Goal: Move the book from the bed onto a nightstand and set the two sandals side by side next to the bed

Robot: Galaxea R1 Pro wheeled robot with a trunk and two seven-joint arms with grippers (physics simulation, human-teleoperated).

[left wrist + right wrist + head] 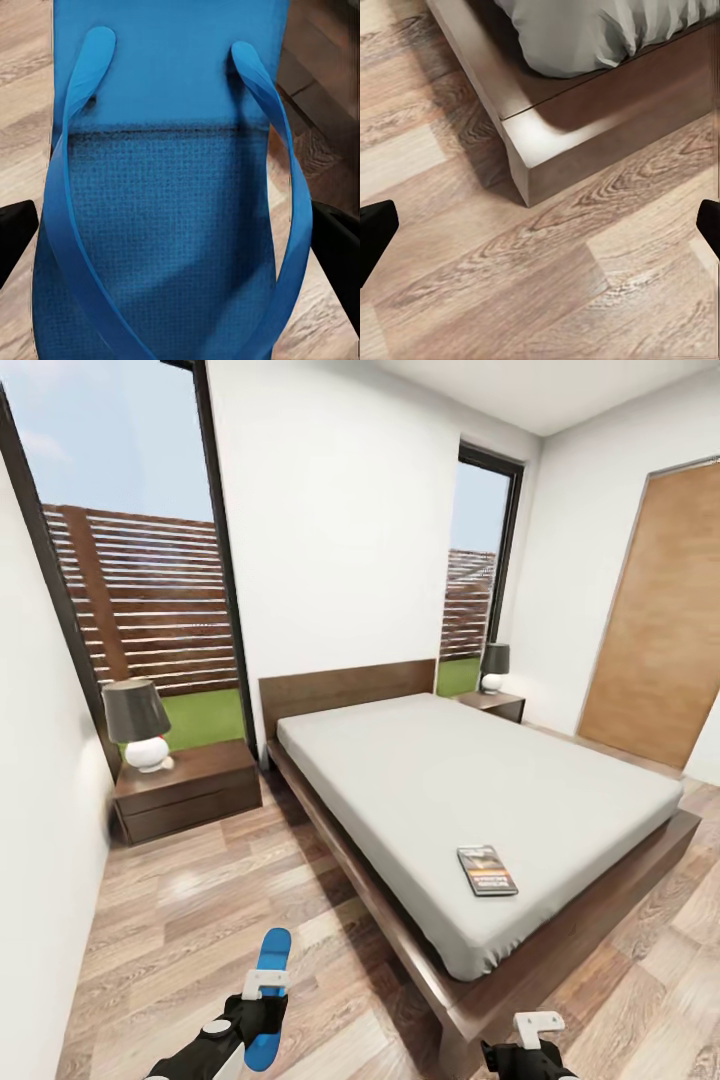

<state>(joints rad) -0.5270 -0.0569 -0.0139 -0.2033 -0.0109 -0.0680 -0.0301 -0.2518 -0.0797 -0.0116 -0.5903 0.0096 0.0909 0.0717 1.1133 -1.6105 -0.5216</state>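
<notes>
The book (487, 870) lies flat on the pale grey mattress of the bed (450, 780), near its foot end. One bright blue sandal (272, 957) hangs over the wood floor to the left of the bed, with my left gripper (265, 1000) shut on it. In the left wrist view the sandal (172, 195) spans the gap between the black fingers (15, 232). The second sandal is out of view. My right gripper (537, 1032) hovers open above the floor by the bed frame's foot corner (585, 142), nothing between its fingers (375, 232).
A nightstand (190, 790) with a lamp (137, 725) stands left of the headboard against the wall; its twin (495, 705) is on the far side. A wooden door (660, 630) is at the right. Open plank floor runs between the left wall and the bed.
</notes>
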